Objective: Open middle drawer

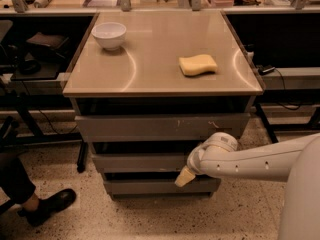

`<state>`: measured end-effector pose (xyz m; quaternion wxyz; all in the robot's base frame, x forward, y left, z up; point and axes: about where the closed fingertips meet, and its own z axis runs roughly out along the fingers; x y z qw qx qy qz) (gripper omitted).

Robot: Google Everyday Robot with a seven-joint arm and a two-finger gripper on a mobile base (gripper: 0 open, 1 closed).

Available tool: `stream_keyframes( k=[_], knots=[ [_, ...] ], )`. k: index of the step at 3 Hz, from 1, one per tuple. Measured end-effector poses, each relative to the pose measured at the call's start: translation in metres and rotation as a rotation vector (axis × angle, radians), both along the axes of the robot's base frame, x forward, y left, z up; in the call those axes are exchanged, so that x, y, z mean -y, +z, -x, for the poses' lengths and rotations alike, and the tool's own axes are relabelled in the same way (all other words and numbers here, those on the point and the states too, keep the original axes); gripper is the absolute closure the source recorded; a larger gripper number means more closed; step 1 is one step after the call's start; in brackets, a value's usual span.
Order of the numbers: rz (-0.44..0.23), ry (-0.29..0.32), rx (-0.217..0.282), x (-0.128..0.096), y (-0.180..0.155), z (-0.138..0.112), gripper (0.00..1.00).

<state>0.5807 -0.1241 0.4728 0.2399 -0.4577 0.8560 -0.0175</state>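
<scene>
A grey cabinet has three drawer fronts stacked under a beige top [160, 79]. The middle drawer [137, 162] is the plain grey front between the larger scratched top front [160, 126] and the smallest bottom front [150, 186]. My white arm reaches in from the right, and my gripper [184, 176] sits against the right end of the middle drawer's lower edge, pointing down-left. One pale fingertip [183, 177] shows over the dark gap below the drawer; the rest is hidden by the wrist.
A white bowl [109, 35] and a yellow sponge [198, 64] rest on the cabinet top. A person's black shoe [50, 206] is on the speckled floor at lower left. Dark desks with cables flank the cabinet on both sides.
</scene>
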Motion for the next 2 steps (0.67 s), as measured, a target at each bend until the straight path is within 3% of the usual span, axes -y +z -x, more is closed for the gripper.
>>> stream_keyframes(
  k=[1,2],
  knots=[
    [-0.060,0.030,0.022,-0.0133,0.0064,-0.0041,0.00],
    [-0.060,0.030,0.022,-0.0133,0.0064,-0.0042,0.00]
  ],
)
